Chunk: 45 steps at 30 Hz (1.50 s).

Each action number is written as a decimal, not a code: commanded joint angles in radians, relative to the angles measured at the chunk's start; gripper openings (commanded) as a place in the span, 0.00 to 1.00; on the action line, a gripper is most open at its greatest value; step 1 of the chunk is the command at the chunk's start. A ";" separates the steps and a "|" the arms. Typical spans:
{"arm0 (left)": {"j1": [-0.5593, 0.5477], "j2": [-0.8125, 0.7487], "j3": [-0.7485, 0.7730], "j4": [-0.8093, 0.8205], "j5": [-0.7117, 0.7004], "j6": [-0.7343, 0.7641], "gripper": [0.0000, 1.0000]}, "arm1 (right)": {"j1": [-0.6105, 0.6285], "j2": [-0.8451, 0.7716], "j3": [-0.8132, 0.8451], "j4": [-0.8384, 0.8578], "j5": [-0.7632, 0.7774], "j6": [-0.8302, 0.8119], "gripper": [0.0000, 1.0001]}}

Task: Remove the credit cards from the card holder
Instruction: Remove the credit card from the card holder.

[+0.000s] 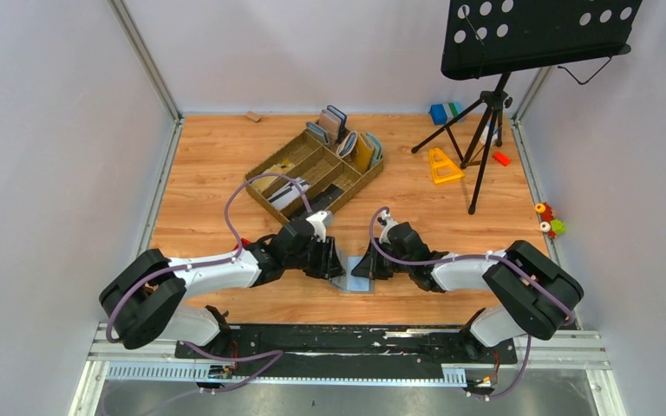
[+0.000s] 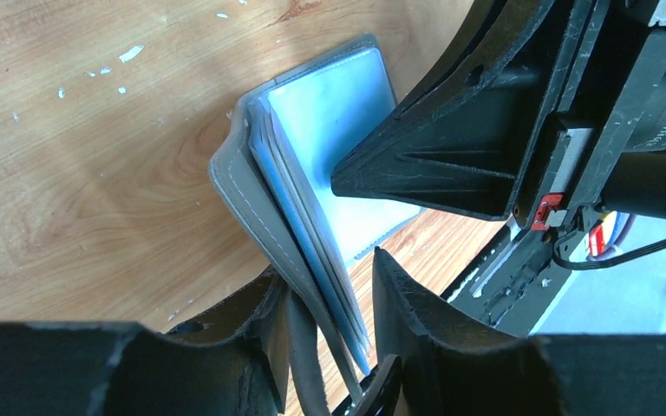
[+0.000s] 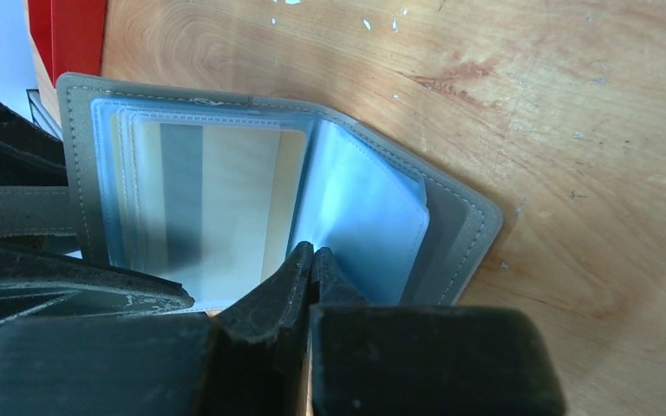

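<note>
The grey card holder [image 1: 352, 281] stands open and tilted on the wooden table between both grippers. In the left wrist view its grey cover [image 2: 244, 178] and light blue sleeves [image 2: 338, 113] run between my left fingers. My left gripper [image 2: 329, 282] is partly open around that half; it also shows in the top view [image 1: 334, 264]. In the right wrist view a beige-and-grey card [image 3: 225, 199] sits inside a clear sleeve. My right gripper [image 3: 312, 253] is shut, pinching a blue sleeve leaf [image 3: 368, 217] near the fold. It also shows in the top view [image 1: 367, 267].
A brown compartment tray [image 1: 288, 161] with upright wallets [image 1: 347, 134] stands behind the grippers. A black music stand's tripod [image 1: 486, 130] is at the back right, with a yellow triangle [image 1: 442, 165], a blue block [image 1: 438, 113] and a red piece [image 1: 501, 159] around it.
</note>
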 commanded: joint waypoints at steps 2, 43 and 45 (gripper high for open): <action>0.024 -0.025 -0.020 0.070 0.060 0.001 0.46 | 0.001 0.023 0.020 0.014 0.001 -0.023 0.00; 0.092 -0.036 -0.104 0.297 0.224 -0.098 0.40 | 0.005 0.043 0.013 0.043 -0.025 -0.024 0.00; 0.093 -0.030 -0.103 0.303 0.231 -0.096 0.38 | 0.004 0.048 0.011 0.050 -0.027 -0.022 0.00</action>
